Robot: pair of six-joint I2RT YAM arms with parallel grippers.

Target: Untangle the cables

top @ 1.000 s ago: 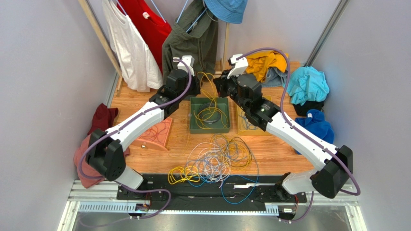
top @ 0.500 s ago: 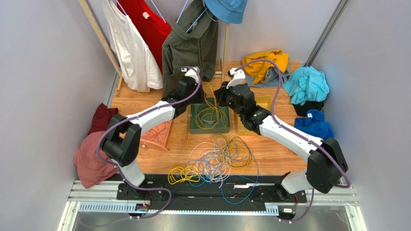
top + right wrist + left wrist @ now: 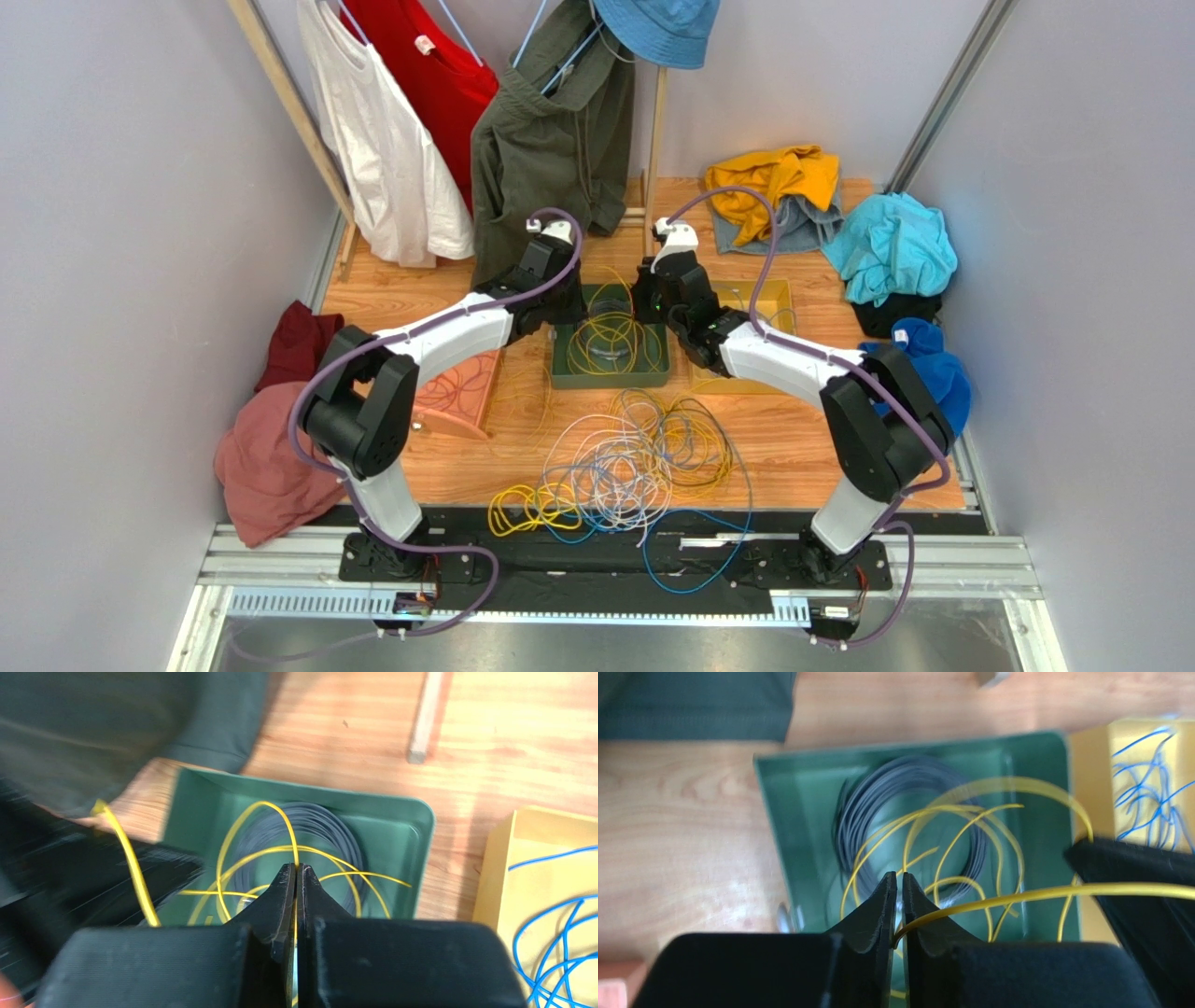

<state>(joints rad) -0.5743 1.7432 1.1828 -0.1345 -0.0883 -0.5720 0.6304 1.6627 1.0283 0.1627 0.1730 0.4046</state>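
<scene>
The cables lie mostly as a tangle (image 3: 631,462) of yellow, white-grey, blue and orange wires at the table's near middle. One yellow cable (image 3: 610,336) loops into the green tray (image 3: 561,371), over a dark grey coil (image 3: 864,805). Both grippers hang close over this tray. My left gripper (image 3: 900,876) pinches the yellow cable (image 3: 1018,894) deep between its jaws, which stand a thin slit apart. My right gripper (image 3: 295,868) is shut on the same yellow cable (image 3: 242,822), a strand running through its jaw seam. From above, the left gripper (image 3: 572,308) and right gripper (image 3: 648,311) face each other.
A yellow tray (image 3: 769,301) with blue cables (image 3: 1151,791) stands right of the green one. A salmon tray (image 3: 456,392) with orange wires stands to its left. Clothes hang at the back (image 3: 421,112). Cloth piles lie at the right (image 3: 891,245) and left (image 3: 281,420).
Both grippers have come down and forward from high above the green tray to just over it. The yellow cable's raised loops have sunk into the tray.
</scene>
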